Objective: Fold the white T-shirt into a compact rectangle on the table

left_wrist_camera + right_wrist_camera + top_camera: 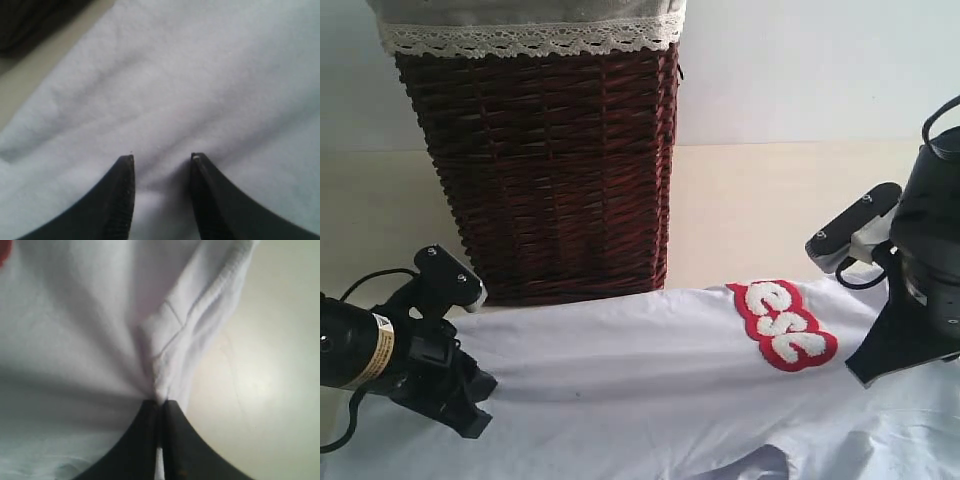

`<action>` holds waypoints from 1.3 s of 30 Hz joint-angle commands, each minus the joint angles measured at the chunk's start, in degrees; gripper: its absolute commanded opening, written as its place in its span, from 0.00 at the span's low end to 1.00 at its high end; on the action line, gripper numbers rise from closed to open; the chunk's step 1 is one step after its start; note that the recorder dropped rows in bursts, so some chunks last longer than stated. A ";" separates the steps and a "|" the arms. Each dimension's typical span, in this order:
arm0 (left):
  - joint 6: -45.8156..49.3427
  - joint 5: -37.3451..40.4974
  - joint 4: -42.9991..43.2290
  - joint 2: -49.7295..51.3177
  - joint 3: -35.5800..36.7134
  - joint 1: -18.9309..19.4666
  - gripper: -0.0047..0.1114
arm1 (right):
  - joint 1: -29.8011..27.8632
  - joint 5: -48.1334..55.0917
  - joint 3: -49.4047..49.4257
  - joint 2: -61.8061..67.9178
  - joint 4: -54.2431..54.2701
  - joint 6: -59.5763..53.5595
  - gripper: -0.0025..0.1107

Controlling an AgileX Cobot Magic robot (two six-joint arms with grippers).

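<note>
The white T-shirt (640,380) lies spread across the near part of the table (770,200), its red-outlined fuzzy lettering (782,323) towards the right. My left gripper (472,418) rests low on the shirt's left part. In the left wrist view its jaws (162,159) stand open, with white cloth (190,90) under and between the fingertips. My right gripper (866,372) sits at the shirt's right side, just right of the lettering. It is shut (161,401) on a bunched seamed edge of the shirt (165,340), with bare table (270,365) beside it. The neck tag is out of view.
A tall dark wicker basket (550,170) with a cream lace-trimmed liner (520,30) stands right behind the shirt's left half. Bare table shows to the right of the basket and at the far left (370,210). A wall rises behind.
</note>
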 commanded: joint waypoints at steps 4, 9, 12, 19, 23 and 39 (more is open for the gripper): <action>0.35 12.02 1.50 2.49 1.62 0.32 0.37 | -0.35 3.25 0.25 -0.62 -3.26 3.13 0.02; 0.35 11.92 1.50 2.49 1.62 0.32 0.37 | -0.35 1.46 0.25 -0.62 -0.98 3.23 0.16; 0.35 11.92 1.38 2.49 1.62 0.32 0.37 | -0.35 1.34 0.25 -0.11 -0.86 3.23 0.26; 0.35 12.03 1.29 2.49 1.62 0.32 0.37 | -0.35 -0.08 0.25 1.00 -0.67 3.14 0.29; 0.35 12.03 1.29 2.49 1.62 0.32 0.37 | -0.35 -5.49 0.25 1.39 2.72 0.95 0.29; 0.35 11.91 0.15 2.35 1.62 0.32 0.37 | -0.35 -7.54 0.25 12.44 -6.04 11.07 0.28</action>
